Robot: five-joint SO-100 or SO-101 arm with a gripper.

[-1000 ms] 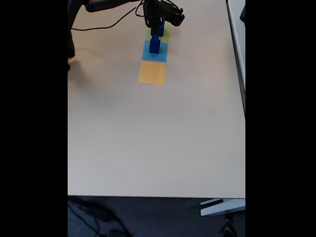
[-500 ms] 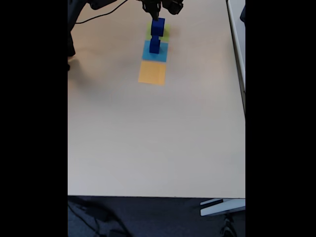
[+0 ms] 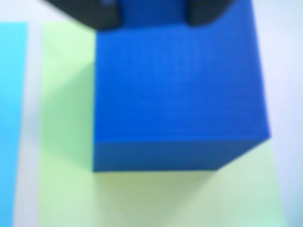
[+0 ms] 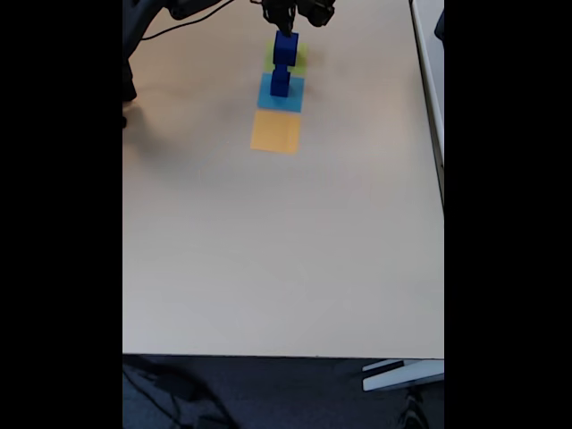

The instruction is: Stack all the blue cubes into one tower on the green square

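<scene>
In the wrist view a big blue cube (image 3: 177, 90) rests on the green square (image 3: 66, 142). My gripper (image 3: 151, 19) hovers just over the cube's top face. Its two black fingers (image 3: 102, 12) are nearly closed, with only the cube's blue showing between them. In the fixed view the same blue cube (image 4: 286, 46) sits on the green square (image 4: 298, 63) at the far end of the table, with the gripper (image 4: 288, 22) right above it. Another blue cube (image 4: 281, 82) stands on the light-blue square (image 4: 292, 96) in front.
An orange flat square (image 4: 275, 131) lies nearer than the light-blue one, whose edge also shows in the wrist view (image 3: 12, 118). The arm's base and cable (image 4: 170, 31) occupy the far left. The tan table (image 4: 286, 250) stretches to its front edge.
The gripper has moved across to the big cube. The cube now shows uncovered on the green square. The cube on the light-blue square has stayed put.
</scene>
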